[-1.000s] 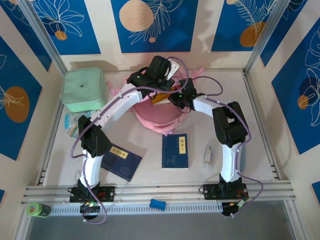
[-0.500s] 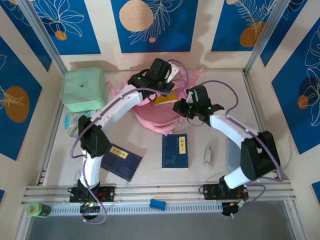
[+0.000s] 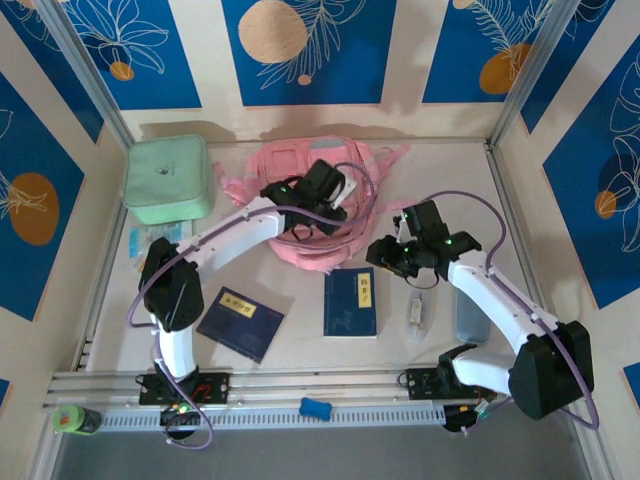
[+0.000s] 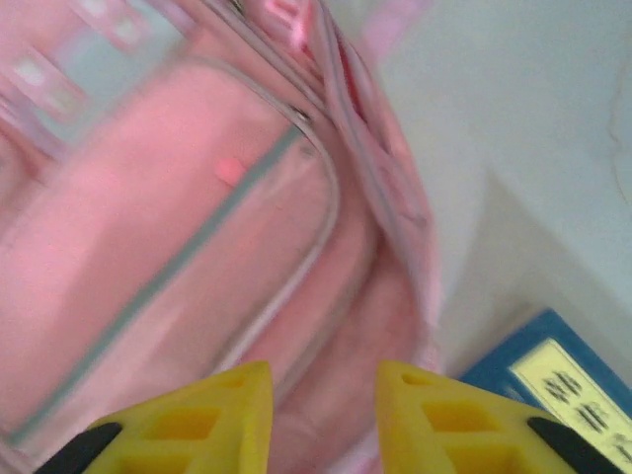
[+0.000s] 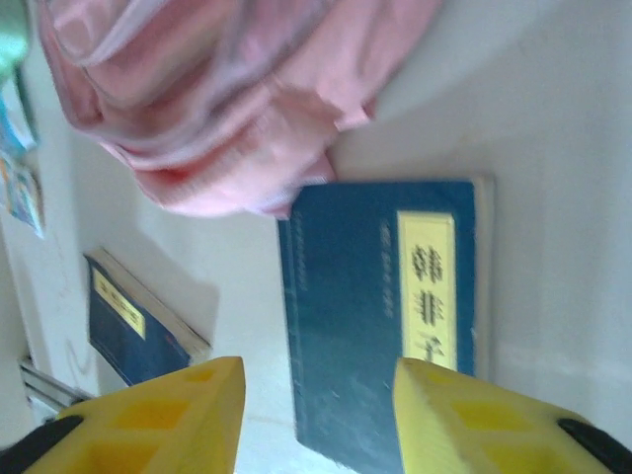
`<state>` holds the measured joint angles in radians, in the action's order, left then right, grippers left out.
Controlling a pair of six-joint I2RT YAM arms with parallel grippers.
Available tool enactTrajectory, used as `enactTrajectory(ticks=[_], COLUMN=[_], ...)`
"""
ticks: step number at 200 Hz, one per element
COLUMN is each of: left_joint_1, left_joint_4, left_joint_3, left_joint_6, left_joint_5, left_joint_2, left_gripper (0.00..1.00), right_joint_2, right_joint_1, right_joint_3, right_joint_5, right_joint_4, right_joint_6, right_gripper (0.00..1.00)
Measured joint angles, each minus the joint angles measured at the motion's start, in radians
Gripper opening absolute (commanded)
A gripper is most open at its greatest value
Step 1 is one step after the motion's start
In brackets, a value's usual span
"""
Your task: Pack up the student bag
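Observation:
The student bag (image 3: 296, 165) is a soft pink backpack lying at the back middle of the table. My left gripper (image 3: 302, 226) hovers over its near end. In the left wrist view the yellow fingers (image 4: 232, 415) stand open, with nothing between them, over the bag's pink mouth (image 4: 178, 247). My right gripper (image 3: 386, 256) is to the right of the bag and apart from it. It is open above the far edge of a dark blue book (image 3: 350, 301). In the right wrist view that book (image 5: 385, 316) lies below the spread fingers (image 5: 188, 415), with the bag (image 5: 227, 99) beyond it.
A second blue book (image 3: 240, 322) lies near the left arm's base. A mint green square case (image 3: 168, 180) stands at the back left, with some cards (image 3: 150, 245) in front of it. A small pale object (image 3: 418, 310) and a grey-blue case (image 3: 468, 315) lie at the right.
Both grippers have gone from shut to open. The right arm has drawn back from the bag towards the blue book. The orange-yellow book seen at the bag's mouth is out of sight now.

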<state>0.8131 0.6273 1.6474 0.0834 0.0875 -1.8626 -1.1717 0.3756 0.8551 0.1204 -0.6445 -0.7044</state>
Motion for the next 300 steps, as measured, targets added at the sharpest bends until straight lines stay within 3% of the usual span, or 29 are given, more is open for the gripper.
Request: enactTrajectory(ticks=[17,64,109,230,300], left_joint_1=[0.033,0.145,0.180,0.202,0.208], left_joint_4=[-0.044,-0.280,-0.440,-0.608,-0.619], left_joint_3=[-0.143,-0.623,-0.774,-0.787,-0.797], left_joint_6=[0.109,0.519,0.751,0.881,0.880], left_joint_5=[-0.033,-0.047,-0.061,-0.024,0.006], left_joint_2=[0.067,0.388,0.332,0.152,0.146], left_gripper=[0.47,0.52,0.54,0.43,0.41], right_joint_2=[0.018,0.034,0.002,-0.174,-0.104], right_joint_1=[0.006,0.034,0.064,0.116,0.154], right_joint_3=[-0.039,-0.182,-0.261,-0.246,-0.193], right_joint_5=[0.000,0.029,0.059,0.079,0.066], right_joint_4=[-0.043,-0.051,0.032,0.162,0.080], right_joint_6=[-0.003,-0.026,-0.047,-0.039,-0.016], right_gripper=[0.54,0.60,0.63,0.63,0.56])
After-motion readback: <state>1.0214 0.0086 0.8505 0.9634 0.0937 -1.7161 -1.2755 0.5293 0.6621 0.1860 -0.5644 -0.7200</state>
